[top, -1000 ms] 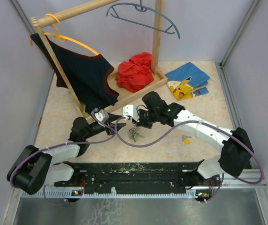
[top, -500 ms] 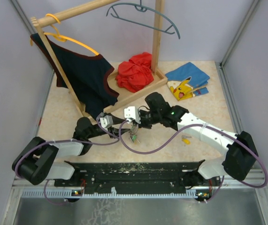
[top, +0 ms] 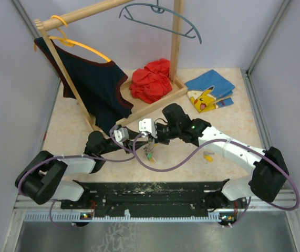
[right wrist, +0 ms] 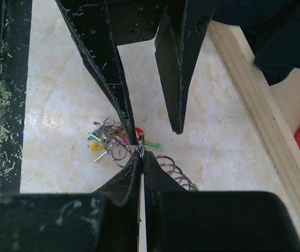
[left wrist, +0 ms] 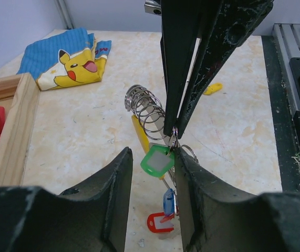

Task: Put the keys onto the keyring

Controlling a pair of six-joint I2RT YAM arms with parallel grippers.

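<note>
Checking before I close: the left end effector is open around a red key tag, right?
Not red. The key tag that the open left end effector surrounds is green; the red tag hangs below it. The left wrist view shows it.

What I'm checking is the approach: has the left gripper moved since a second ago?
Yes. Against the wooden rack, the left gripper has shifted right, toward the keyring.

Counted two arms: left arm (top: 71,167), right arm (top: 228,147). Logged one wooden rack (top: 176,47) with two hangers: orange hanger (top: 86,48), grey-blue hanger (top: 160,28). Tallied three cloth items: dark garment (top: 94,84), red heap (top: 151,81), blue Pikachu cloth (top: 210,89). Found one keyring (left wrist: 145,110), three tagged keys (left wrist: 157,161) showing (green, blue, red), and two yellow bits: yellow curved piece (left wrist: 139,134), lone yellow piece (left wrist: 213,88).
</note>
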